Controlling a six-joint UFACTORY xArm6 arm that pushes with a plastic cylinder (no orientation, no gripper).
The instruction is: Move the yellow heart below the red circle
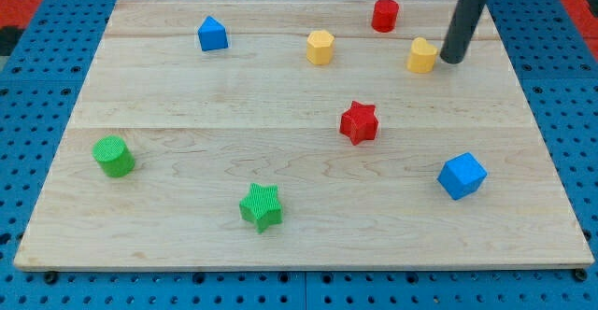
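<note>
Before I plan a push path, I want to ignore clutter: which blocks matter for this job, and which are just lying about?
In the job:
yellow heart, just left of my tip
red circle

Lying about:
yellow hexagon
red star
blue house-shaped block
blue cube
green cylinder
green star

My tip (451,61), the tool's lower end, stands just to the view's right of the yellow heart (422,55). On the surface (187,105), the red circle (385,16) lies up-left of the tool, the red star (359,122) down-left and the blue cube (462,176) below.
</note>
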